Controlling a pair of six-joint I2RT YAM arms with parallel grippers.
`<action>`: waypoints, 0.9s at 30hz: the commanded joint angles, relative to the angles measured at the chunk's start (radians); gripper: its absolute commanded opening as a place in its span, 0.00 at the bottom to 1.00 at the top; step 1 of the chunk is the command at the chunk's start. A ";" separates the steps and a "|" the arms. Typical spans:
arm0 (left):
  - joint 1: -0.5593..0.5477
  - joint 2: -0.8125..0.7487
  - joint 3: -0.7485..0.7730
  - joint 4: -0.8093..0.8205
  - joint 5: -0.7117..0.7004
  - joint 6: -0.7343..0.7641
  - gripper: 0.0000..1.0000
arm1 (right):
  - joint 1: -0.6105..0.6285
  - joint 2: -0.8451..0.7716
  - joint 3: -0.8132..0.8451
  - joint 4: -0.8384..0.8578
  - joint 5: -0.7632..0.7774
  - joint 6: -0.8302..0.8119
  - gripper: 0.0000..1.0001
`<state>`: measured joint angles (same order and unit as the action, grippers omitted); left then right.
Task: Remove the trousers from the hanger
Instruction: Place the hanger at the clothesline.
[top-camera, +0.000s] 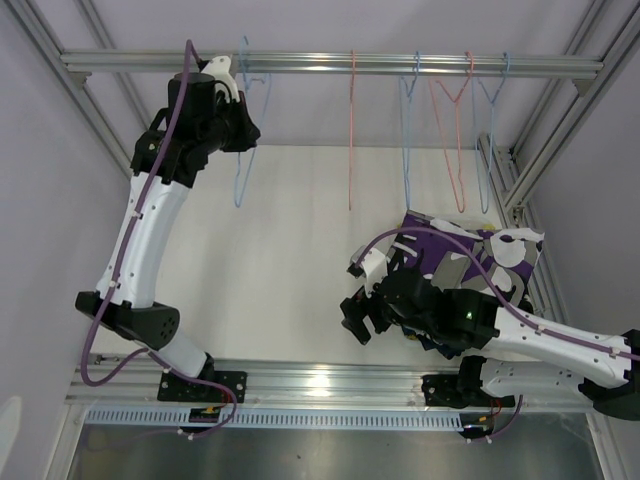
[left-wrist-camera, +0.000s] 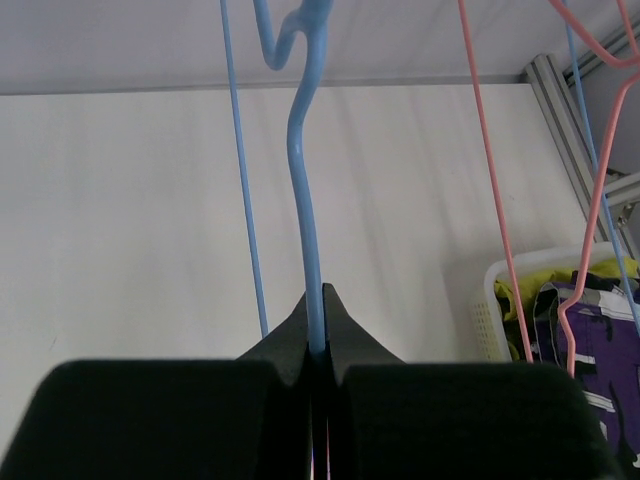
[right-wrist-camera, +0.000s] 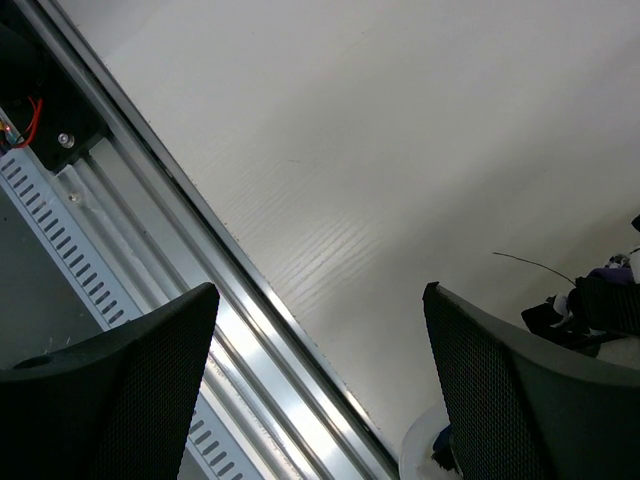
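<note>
My left gripper (left-wrist-camera: 318, 305) is clenched on the side wire of a blue hanger (left-wrist-camera: 298, 170) that hangs from the top rail (top-camera: 330, 64). My right gripper (right-wrist-camera: 318, 300) is released and holds nothing, low over the white table (right-wrist-camera: 400, 150) near its front edge. The trousers (top-camera: 455, 240) lie heaped in a white basket (left-wrist-camera: 484, 300) at the table's right side, beside my right arm.

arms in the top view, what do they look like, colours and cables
The left arm and right arm both have white shells, black joints and black base mounts. A purple cable is tied along each. The right gripper has broad black fingers with a fine dimpled texture.
</note>
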<state>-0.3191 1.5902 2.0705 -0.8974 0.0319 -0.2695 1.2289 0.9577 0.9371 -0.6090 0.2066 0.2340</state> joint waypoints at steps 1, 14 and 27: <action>0.012 0.002 0.019 0.055 0.022 0.000 0.01 | 0.006 0.001 -0.001 0.015 0.024 -0.005 0.88; 0.014 0.016 -0.044 0.083 0.016 0.007 0.01 | 0.006 0.010 -0.004 0.022 0.017 -0.002 0.88; 0.014 -0.019 -0.225 0.176 0.045 -0.004 0.00 | 0.006 0.016 -0.001 0.014 0.025 -0.007 0.88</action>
<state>-0.3141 1.6028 1.8816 -0.7277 0.0391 -0.2695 1.2289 0.9726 0.9352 -0.6090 0.2134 0.2337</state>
